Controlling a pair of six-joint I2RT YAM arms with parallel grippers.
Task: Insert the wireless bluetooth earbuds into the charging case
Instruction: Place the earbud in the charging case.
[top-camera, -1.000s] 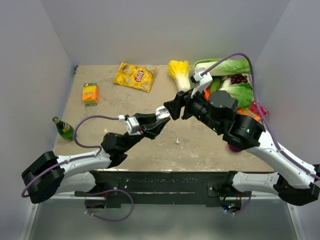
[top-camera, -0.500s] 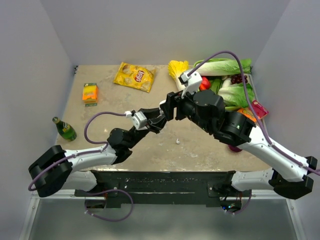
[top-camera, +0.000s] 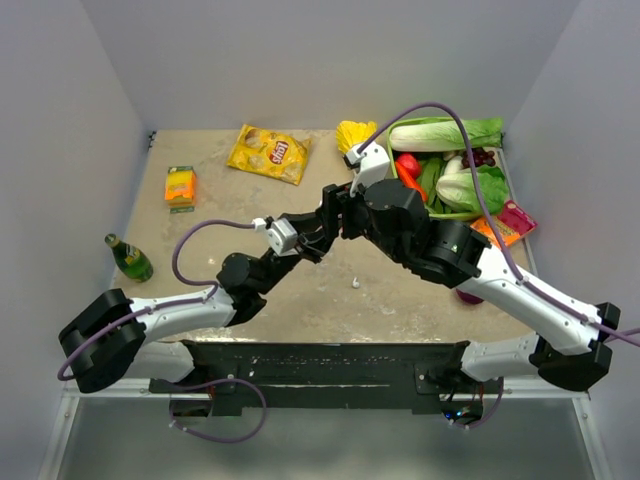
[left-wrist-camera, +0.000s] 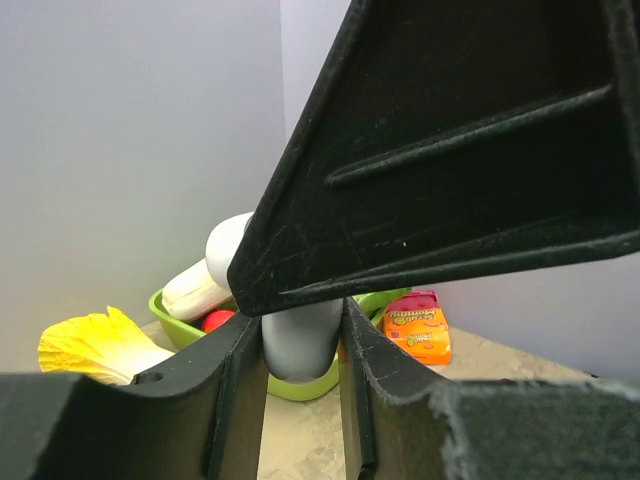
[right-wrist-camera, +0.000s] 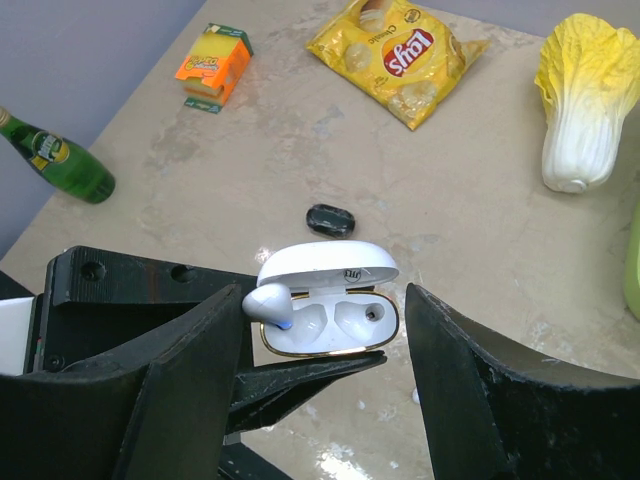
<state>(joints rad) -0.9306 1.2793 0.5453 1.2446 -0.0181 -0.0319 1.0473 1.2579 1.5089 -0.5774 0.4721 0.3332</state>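
Two arms are meeting over the middle of the table (top-camera: 200, 215). The left pincer (top-camera: 316, 238) is pinching the white case (right-wrist-camera: 327, 268) from below and holding it off the table with its lid standing open. The right pincer (right-wrist-camera: 325, 300) is hanging just above, its fingers spread wide to either side of the case and gripping nothing. One white bud (right-wrist-camera: 266, 302) is sitting in one of the case's two sockets, tilted and sticking out over the rim. A small black oval piece (right-wrist-camera: 331, 219) is lying on the table beyond the case; I cannot tell what it is.
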